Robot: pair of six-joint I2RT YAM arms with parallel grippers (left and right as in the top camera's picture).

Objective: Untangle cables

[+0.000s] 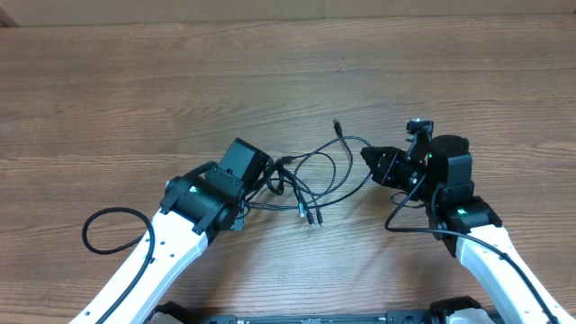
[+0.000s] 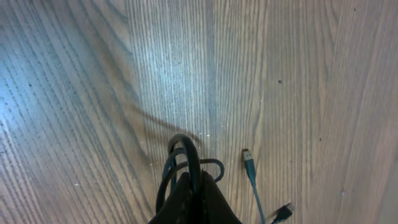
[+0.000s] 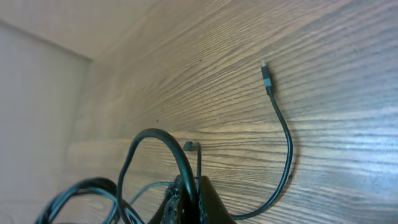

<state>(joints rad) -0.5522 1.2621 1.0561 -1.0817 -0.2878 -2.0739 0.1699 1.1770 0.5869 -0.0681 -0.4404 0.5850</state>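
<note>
The cables (image 1: 310, 175) lie as a tangle of thin black loops on the wooden table between my two arms. My left gripper (image 1: 269, 173) sits at the tangle's left edge. In the left wrist view it (image 2: 194, 177) is shut on a bunch of cable loops (image 2: 185, 149) that arch up out of the fingers. My right gripper (image 1: 366, 154) is at the tangle's right edge. Its wrist view shows it (image 3: 191, 180) shut on a cable whose loop (image 3: 152, 134) rises to the left. One free cable end with a plug (image 3: 266, 74) curves away over the wood.
A loose plug end (image 2: 248, 163) and a second plug (image 2: 283, 213) rest on the table right of the left fingers. Thicker arm cables loop beside the left arm (image 1: 108, 225) and the right arm (image 1: 405, 220). A pale wall (image 3: 37, 93) borders the table.
</note>
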